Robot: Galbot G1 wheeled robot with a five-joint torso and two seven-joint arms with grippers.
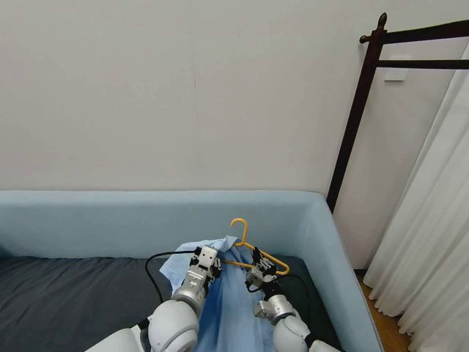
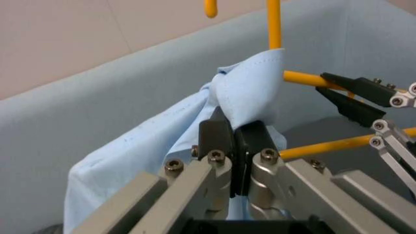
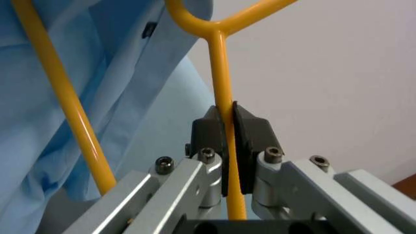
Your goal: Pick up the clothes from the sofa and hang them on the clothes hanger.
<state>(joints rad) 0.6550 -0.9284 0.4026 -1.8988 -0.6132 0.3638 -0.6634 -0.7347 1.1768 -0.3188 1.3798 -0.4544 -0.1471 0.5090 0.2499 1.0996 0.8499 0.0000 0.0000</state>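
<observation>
A light blue shirt [image 1: 233, 302] hangs between my two arms above the sofa [image 1: 110, 220], draped over a yellow hanger [image 1: 245, 236]. My left gripper [image 1: 209, 259] is shut on a bunched fold of the shirt [image 2: 247, 92] beside the hanger's neck [image 2: 274, 29]; in the left wrist view its pads [image 2: 215, 134] pinch the cloth. My right gripper [image 1: 258, 273] is shut on one yellow bar of the hanger [image 3: 219, 63], with the shirt [image 3: 97, 63] hanging just beside it. In the left wrist view, the right gripper [image 2: 348, 95] shows close by at the hanger's arm.
A dark wooden clothes rack [image 1: 355, 117] stands behind the sofa's right end, its top bar high up at the right. White curtains [image 1: 432, 242] hang at the far right. The sofa's dark seat cushion [image 1: 66, 301] stretches to the left, and the sofa's right arm [image 1: 330, 257] is close.
</observation>
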